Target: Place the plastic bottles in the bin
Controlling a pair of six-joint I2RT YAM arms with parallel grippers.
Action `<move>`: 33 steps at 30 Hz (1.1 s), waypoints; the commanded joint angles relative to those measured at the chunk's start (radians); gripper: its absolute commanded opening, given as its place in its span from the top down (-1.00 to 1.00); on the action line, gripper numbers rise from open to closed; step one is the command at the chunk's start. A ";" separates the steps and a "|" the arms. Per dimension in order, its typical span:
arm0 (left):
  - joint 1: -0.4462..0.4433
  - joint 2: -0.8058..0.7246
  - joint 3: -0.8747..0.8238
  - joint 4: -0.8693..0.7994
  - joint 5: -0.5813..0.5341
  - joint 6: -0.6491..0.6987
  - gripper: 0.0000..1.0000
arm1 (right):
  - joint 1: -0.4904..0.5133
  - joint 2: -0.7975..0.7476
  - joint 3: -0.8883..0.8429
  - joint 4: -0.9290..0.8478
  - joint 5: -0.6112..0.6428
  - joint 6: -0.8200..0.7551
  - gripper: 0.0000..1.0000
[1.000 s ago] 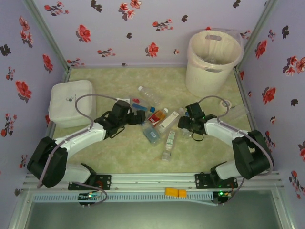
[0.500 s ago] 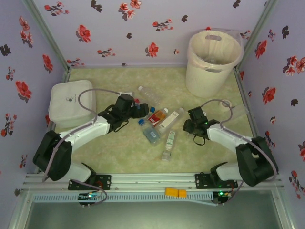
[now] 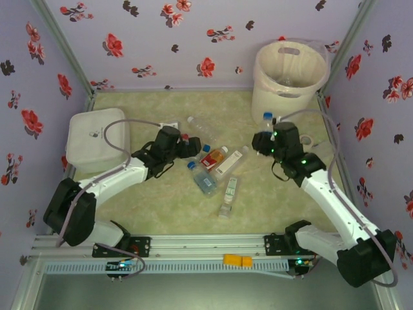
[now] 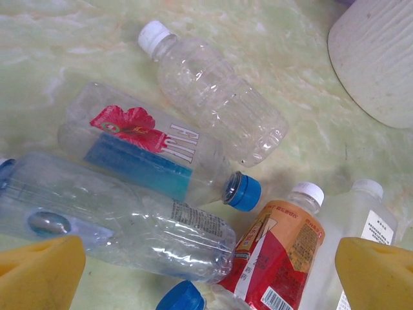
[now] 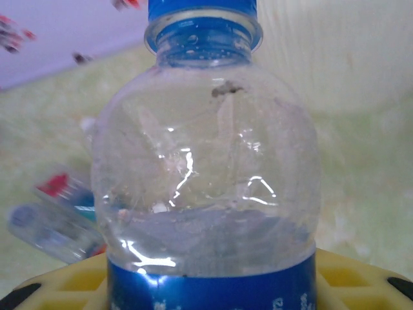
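Right gripper (image 3: 266, 139) clamped on a clear blue-capped bottle (image 3: 267, 123), held off the table just on the near-left side of the bin (image 3: 279, 103). In the right wrist view the held bottle (image 5: 206, 161) sits upright between the yellow pads, cap up, long axis running away from the wrist, and the bin's cream wall (image 5: 348, 58) stands close behind it to the right.

Key relation: the bin mouth is beyond and a little right of the bottle. Its rim looks higher than the cap, so the drop likely needs a rise first, then a reach over the rim. Room above the bin is open; the flowered wall is close behind the bin.

Left gripper (image 3: 188, 149) is spread wide, holding nothing, well left of the bin. It hovers over the loose pile: a Fiji bottle (image 4: 155, 155), a white-capped clear bottle (image 4: 213, 97) and an orange-red bottle (image 4: 277, 258), all lying flat, touching or overlapping, axes skewed. The left arm is nearer these. More bottles lie toward the near edge (image 3: 230, 188).
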 commanded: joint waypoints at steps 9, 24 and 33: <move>-0.001 -0.209 -0.184 0.042 -0.067 -0.052 -1.00 | -0.170 0.234 0.469 0.139 -0.157 -0.135 0.18; -0.002 -0.366 -0.336 -0.027 -0.088 -0.077 -1.00 | -0.277 0.855 1.154 0.007 -0.005 -0.172 0.16; -0.003 -0.441 -0.372 -0.098 -0.125 -0.130 -1.00 | -0.309 1.016 1.246 -0.073 0.017 -0.157 0.01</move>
